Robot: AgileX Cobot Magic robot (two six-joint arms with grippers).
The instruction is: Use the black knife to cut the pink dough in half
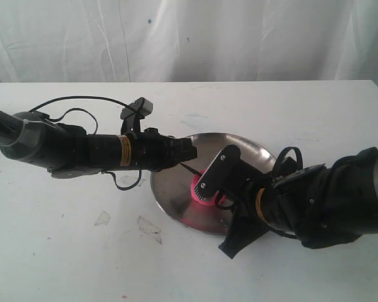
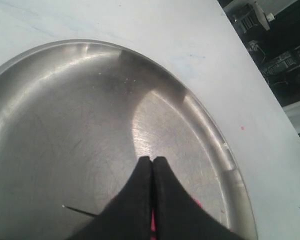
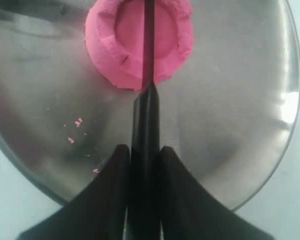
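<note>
1. Dough (image 3: 139,42), bright pink and round with a dented top, lies on the steel plate (image 3: 230,100), near the middle of it in the exterior view.
2. In the right wrist view the knife (image 3: 146,125) runs straight across the middle of the dough; its thin blade lies in the dent and the dough shows on both sides of it.
3. I cannot tell how deep the blade sits in the dough.
4. The right gripper (image 3: 144,155) holds the knife by its black handle, one finger pressed on each side of it.
5. In the exterior view the right gripper (image 1: 215,179) covers most of the dough (image 1: 205,196); only a pink edge shows under it.
6. Some small pink crumbs (image 3: 76,125) lie on the plate beside the handle.
7. The left gripper (image 2: 152,165) is above the plate (image 2: 65,125) with its two fingertips nearly together and, it seems, something thin between them.
8. A thin dark point shows on the plate near the left fingers, and a little pink shows low between them; I cannot tell more.
9. In the exterior view the left gripper (image 1: 188,151) reaches from the left over the plate's rim (image 1: 252,141), just beside the right gripper.
10. The plate stands on a white table (image 1: 63,251), which has some scuff marks and stains.
11. A white cloth (image 1: 189,38) hangs behind the table.
</note>
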